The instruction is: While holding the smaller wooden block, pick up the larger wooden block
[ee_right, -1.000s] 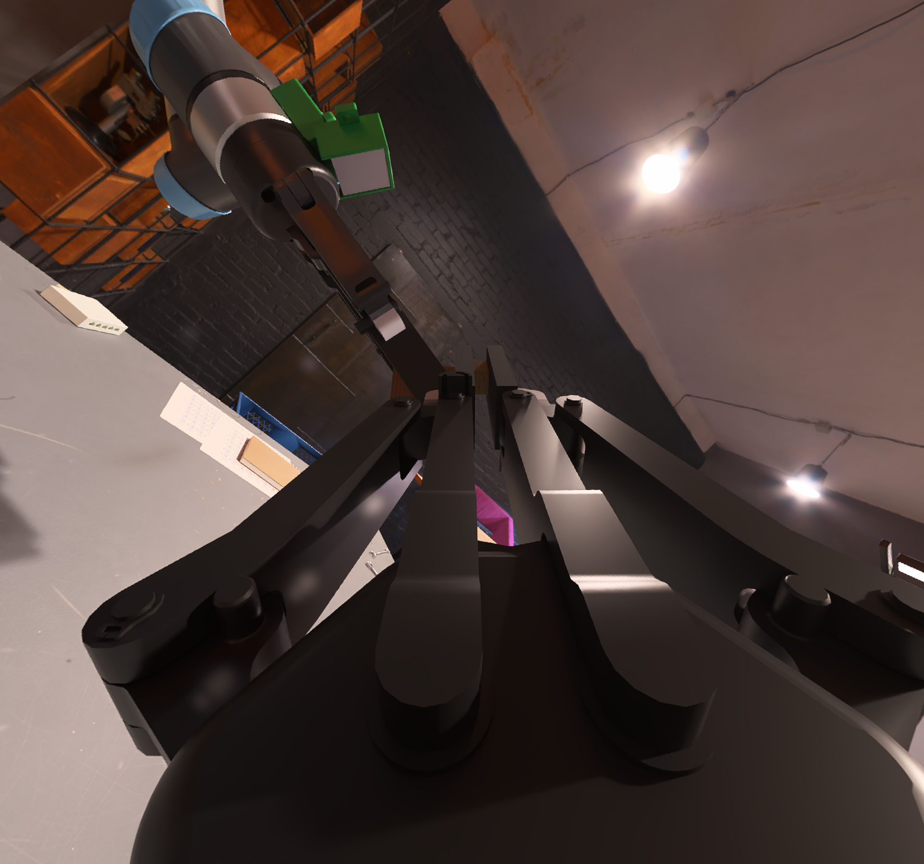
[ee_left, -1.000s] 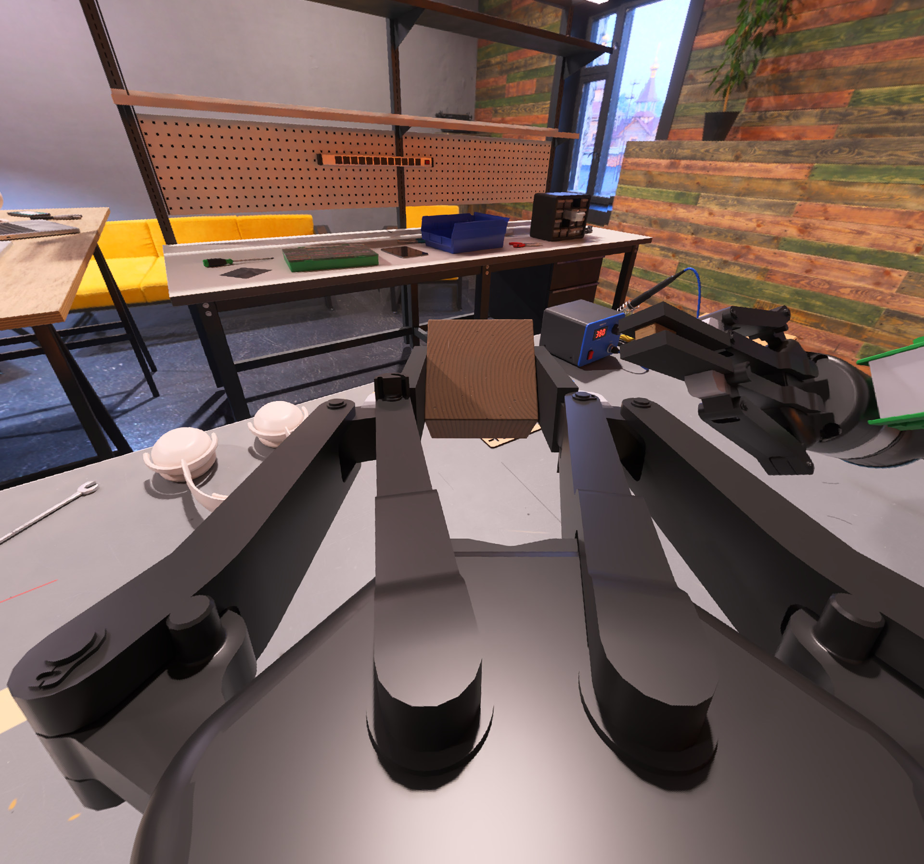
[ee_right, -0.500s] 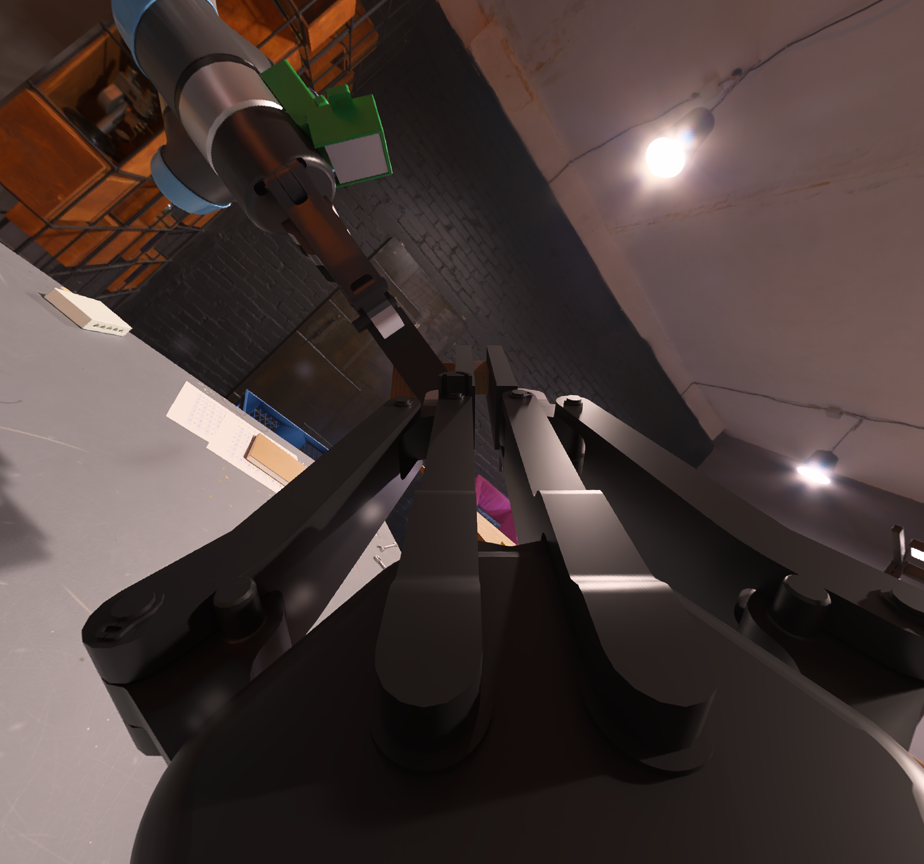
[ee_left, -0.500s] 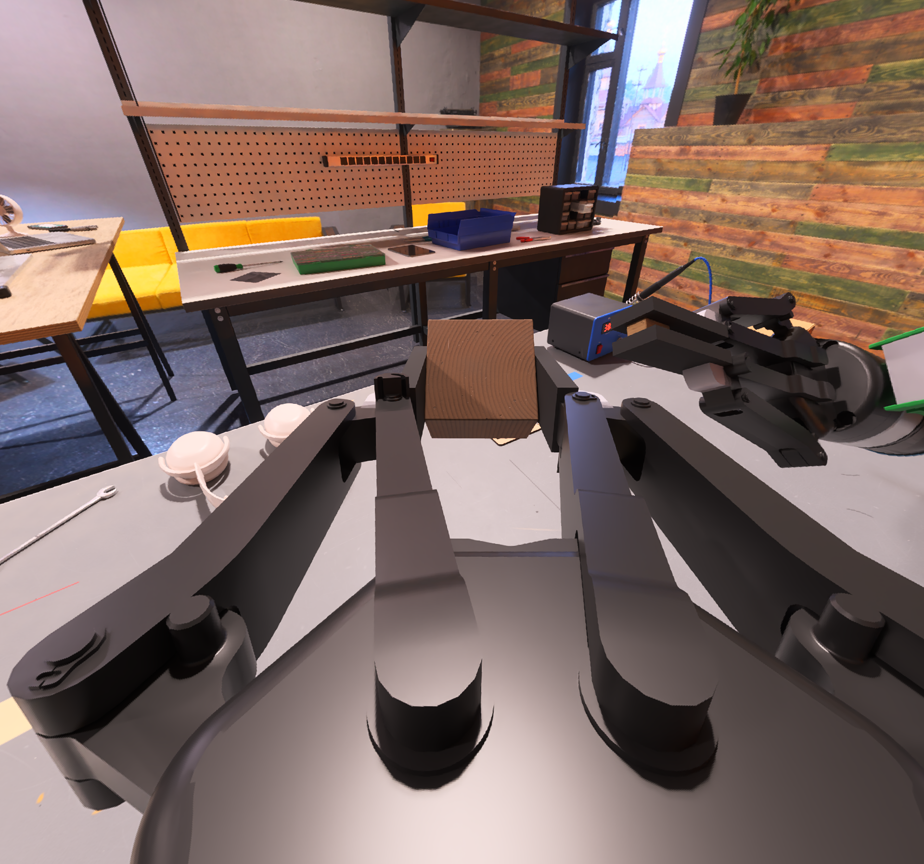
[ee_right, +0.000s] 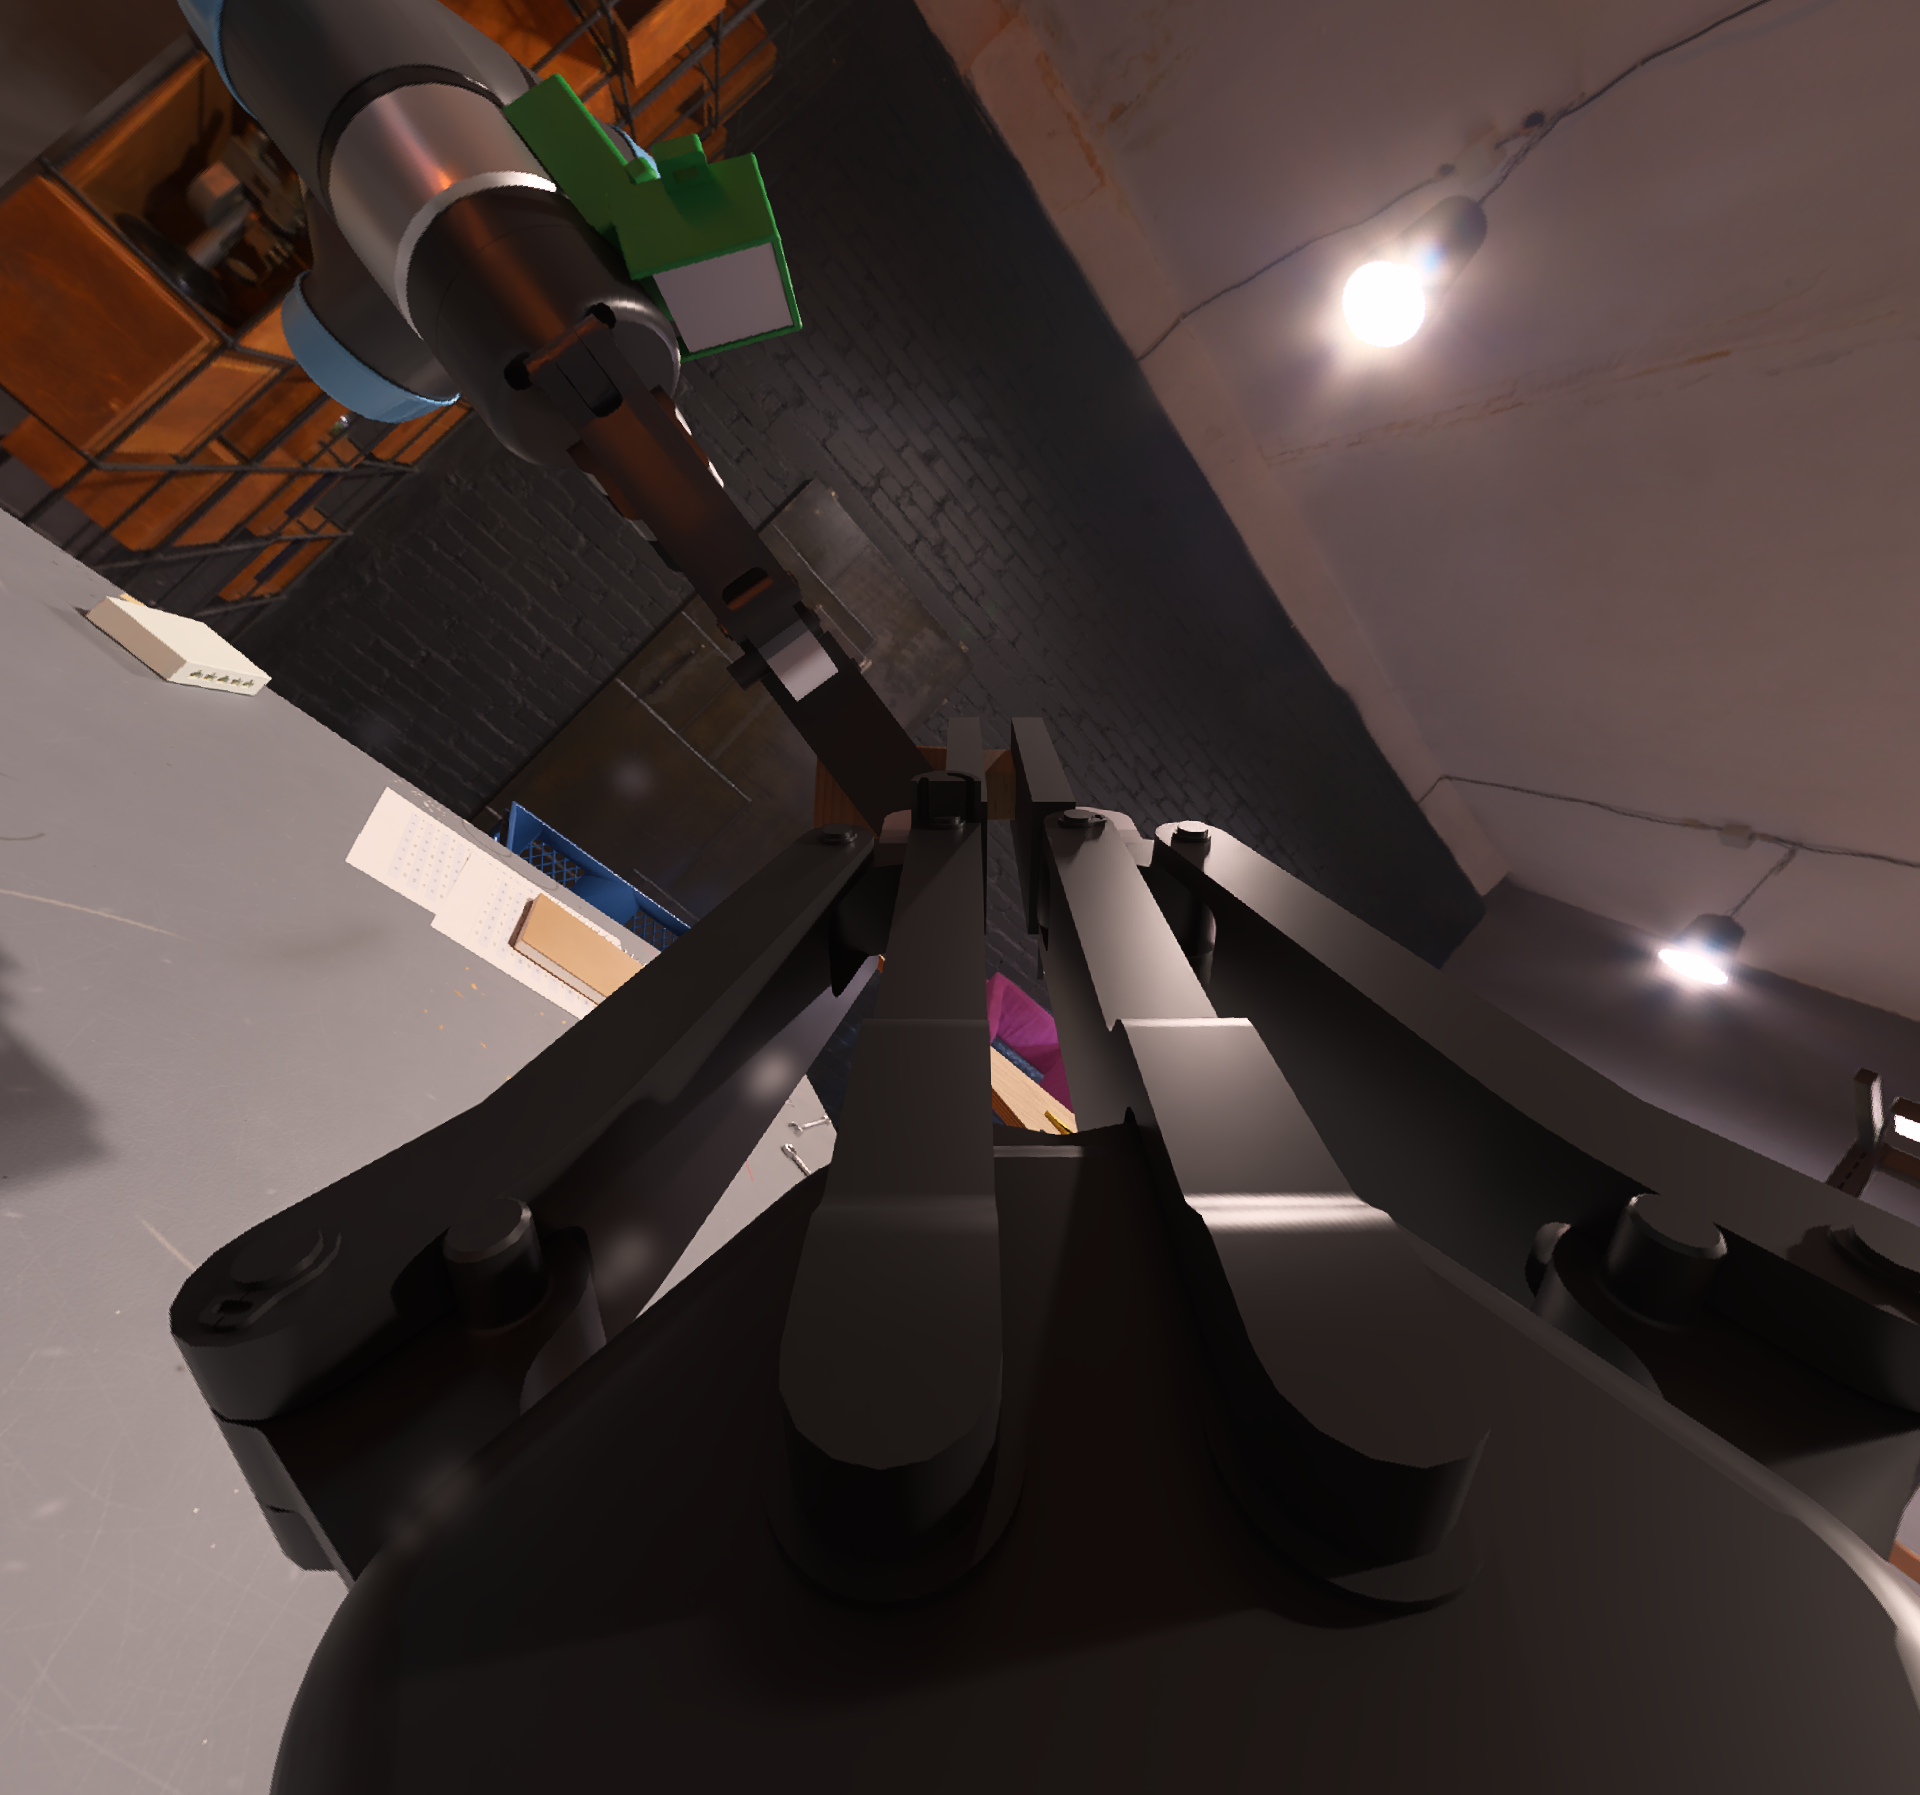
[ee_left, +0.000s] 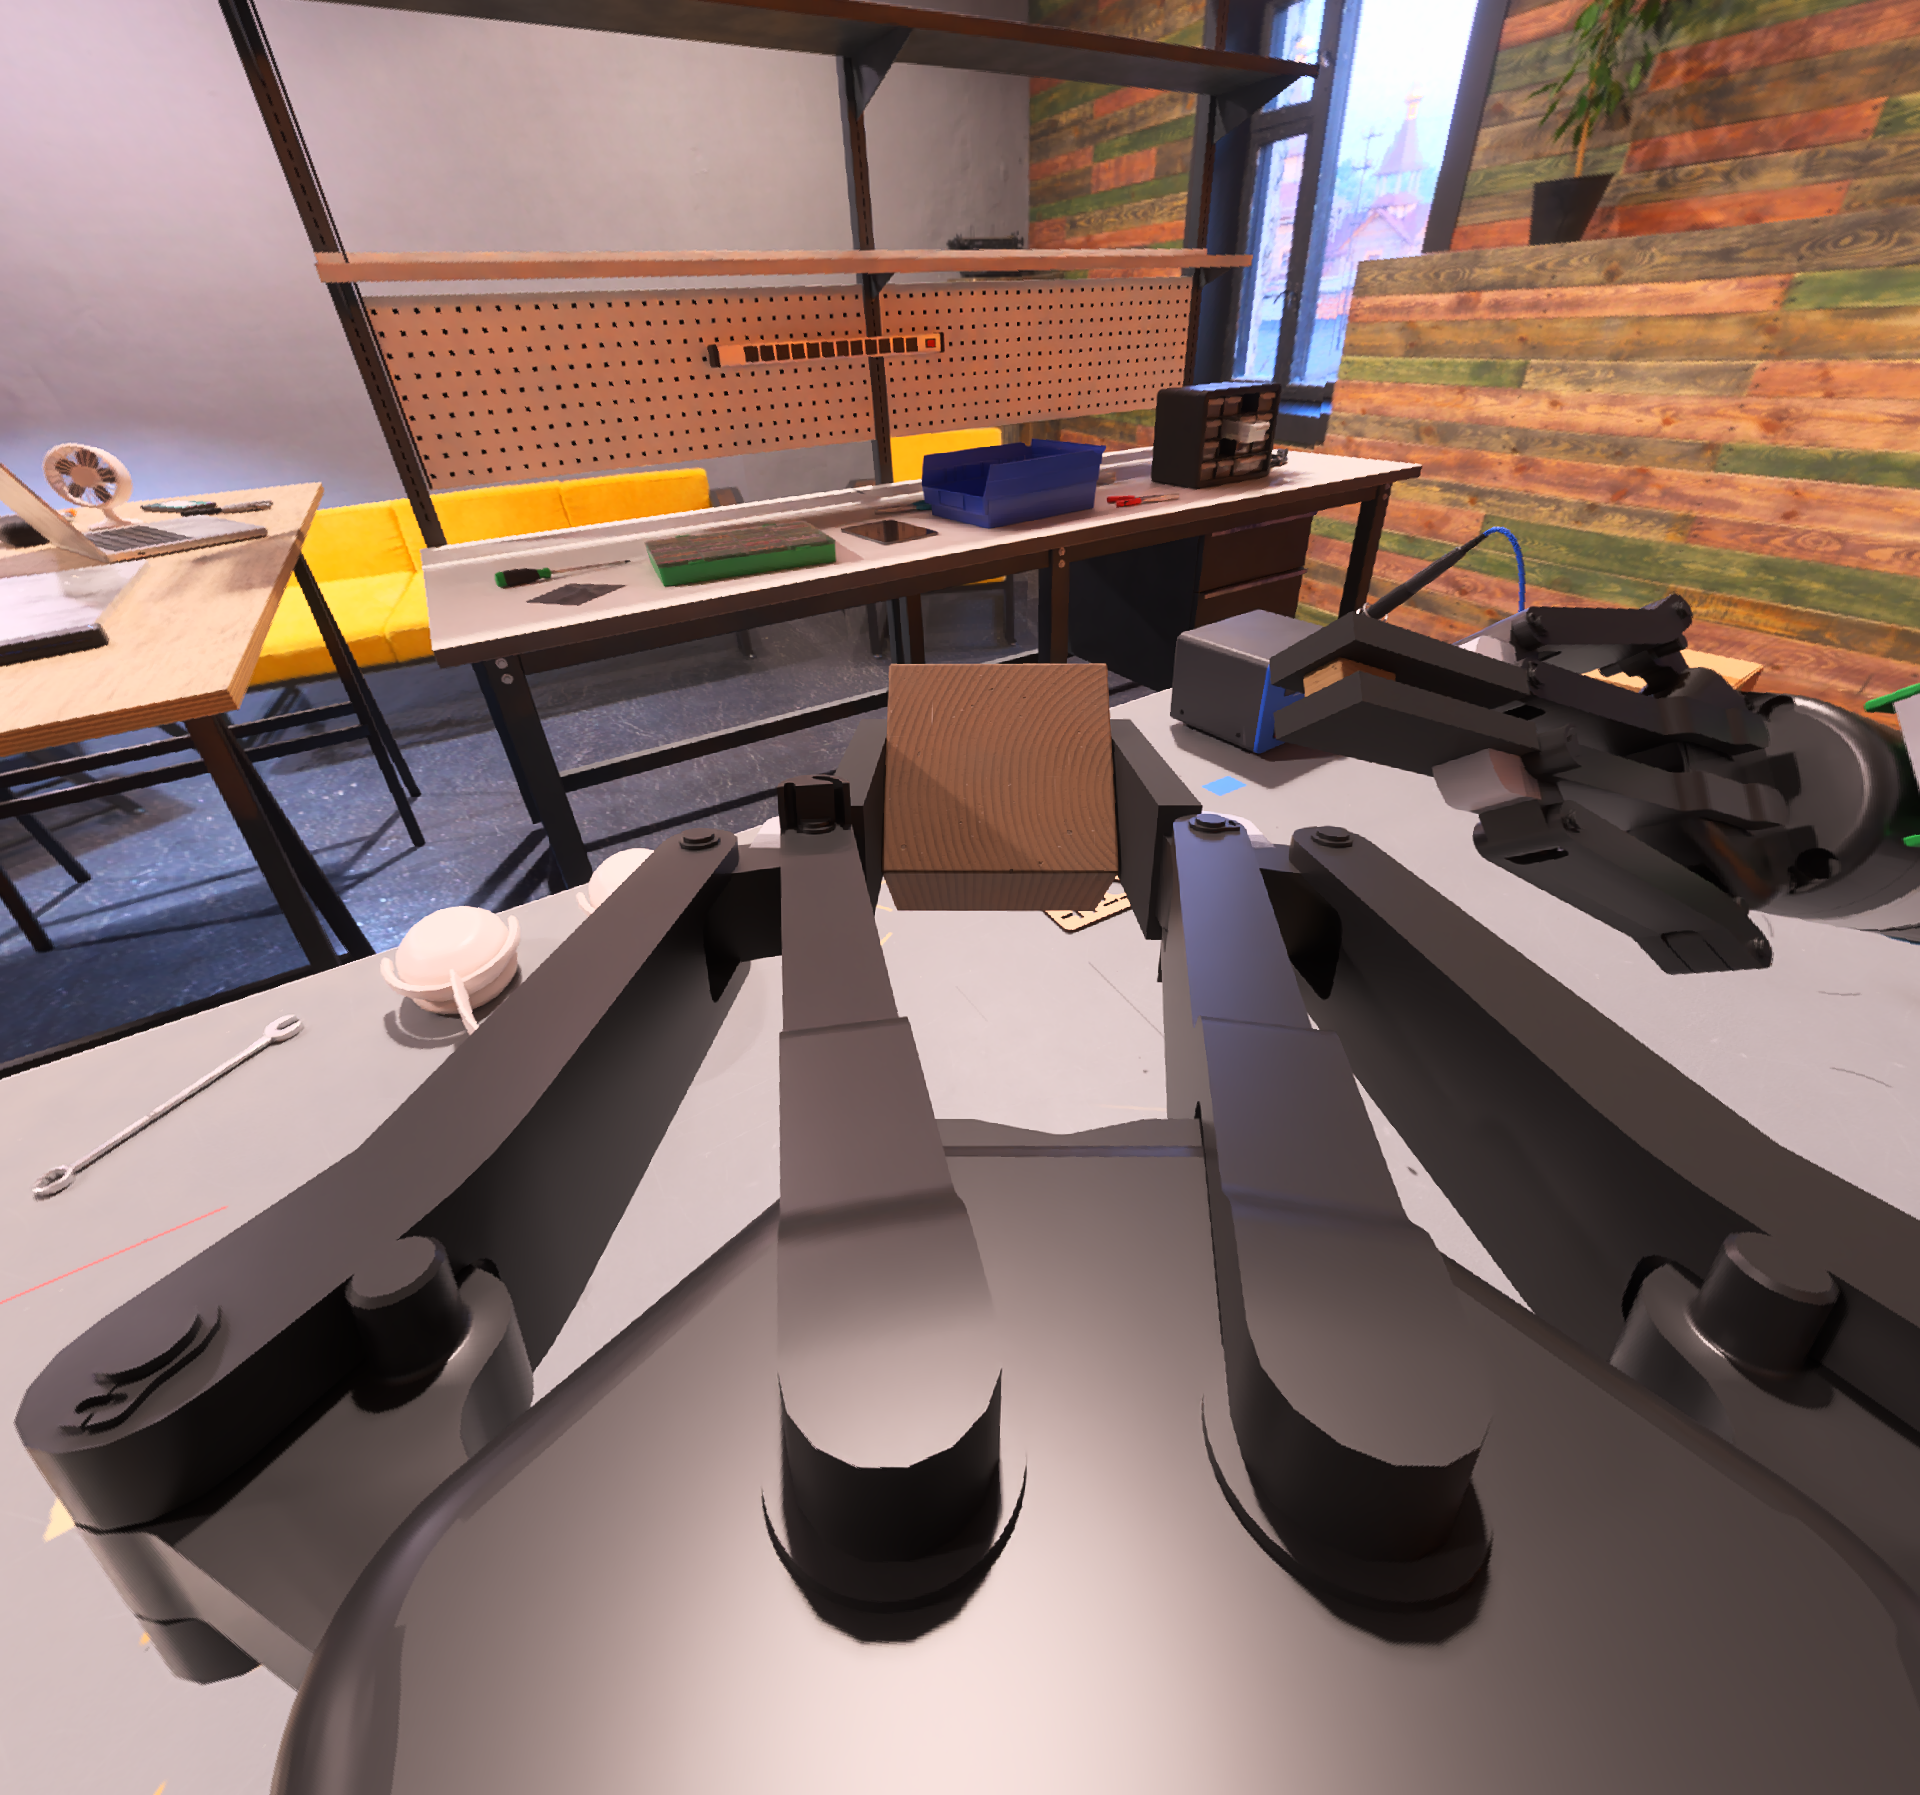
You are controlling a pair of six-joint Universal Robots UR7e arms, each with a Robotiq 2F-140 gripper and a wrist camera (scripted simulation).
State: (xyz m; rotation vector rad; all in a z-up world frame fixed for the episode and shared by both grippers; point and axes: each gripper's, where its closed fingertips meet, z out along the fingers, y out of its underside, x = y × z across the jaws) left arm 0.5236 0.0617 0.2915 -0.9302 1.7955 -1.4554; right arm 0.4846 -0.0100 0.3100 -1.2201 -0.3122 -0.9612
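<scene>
My left gripper (ee_left: 1000,795) is shut on the larger wooden block (ee_left: 997,779), a brown block with ring grain, and holds it above the grey table (ee_left: 1018,1018). To its right, my right gripper (ee_left: 1311,680) lies level, shut on the smaller wooden block (ee_left: 1335,677), of which only a pale sliver shows between the fingers. In the right wrist view the right gripper (ee_right: 994,771) is nearly closed on that small block (ee_right: 1000,781). The left arm (ee_right: 436,218) with its green mount reaches down to just beyond those fingertips.
A white domed object (ee_left: 452,950) and a wrench (ee_left: 156,1106) lie at the table's left. A soldering station (ee_left: 1226,696) stands at the far edge and a flat card (ee_left: 1091,909) lies under the block. A white box (ee_right: 177,654) and a blue crate (ee_right: 582,878) show in the right view.
Both grips are unchanged. The left wrist view has turned slightly left, so the table things and the bench sit further right. The left arm has moved up-left in the right view.
</scene>
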